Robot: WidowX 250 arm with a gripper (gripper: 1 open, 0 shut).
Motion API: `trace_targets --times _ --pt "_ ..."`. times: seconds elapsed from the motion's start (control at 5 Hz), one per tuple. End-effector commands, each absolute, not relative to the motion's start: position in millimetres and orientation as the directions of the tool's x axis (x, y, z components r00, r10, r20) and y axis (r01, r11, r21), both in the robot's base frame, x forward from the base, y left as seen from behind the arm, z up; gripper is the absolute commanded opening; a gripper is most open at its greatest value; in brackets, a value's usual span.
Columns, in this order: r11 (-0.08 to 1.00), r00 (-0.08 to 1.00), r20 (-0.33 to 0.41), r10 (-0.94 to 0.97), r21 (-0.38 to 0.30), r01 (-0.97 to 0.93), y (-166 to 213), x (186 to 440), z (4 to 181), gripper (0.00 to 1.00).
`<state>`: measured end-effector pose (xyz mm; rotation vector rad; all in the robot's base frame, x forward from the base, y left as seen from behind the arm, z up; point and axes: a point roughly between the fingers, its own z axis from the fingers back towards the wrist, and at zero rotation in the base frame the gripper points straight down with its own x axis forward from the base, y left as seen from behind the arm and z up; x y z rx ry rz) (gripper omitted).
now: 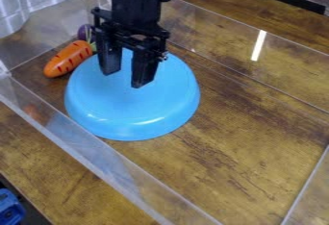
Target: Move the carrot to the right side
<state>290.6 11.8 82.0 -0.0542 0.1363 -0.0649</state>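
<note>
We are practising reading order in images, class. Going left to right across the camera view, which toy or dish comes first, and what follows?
Orange carrot, then the large blue plate.

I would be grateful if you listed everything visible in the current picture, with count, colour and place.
Carrot: one, orange with a green top, at the upper left of the blue plate.
Blue plate: one, large and round, on the table, left of the picture's centre.
Purple toy vegetable: one, mostly hidden behind the gripper, near the carrot's leafy end.
Table: one, brown wood grain, under everything.
Clear panels: several, see-through, along the left and right sides.
Blue object: one, cut off at the lower left corner.
Gripper: one, black, fingers apart, over the plate.
</note>
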Motion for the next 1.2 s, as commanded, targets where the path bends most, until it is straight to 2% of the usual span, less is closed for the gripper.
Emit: trace_targets --times 0.0,1.0 --pt "0.997 0.993 -0.106 -0.044 -0.061 0.037 21.4 294.6 86.7 1.0" --pt "0.994 0.994 -0.098 -0.057 -0.099 0.047 23.7 300.3 82.6 1.0"
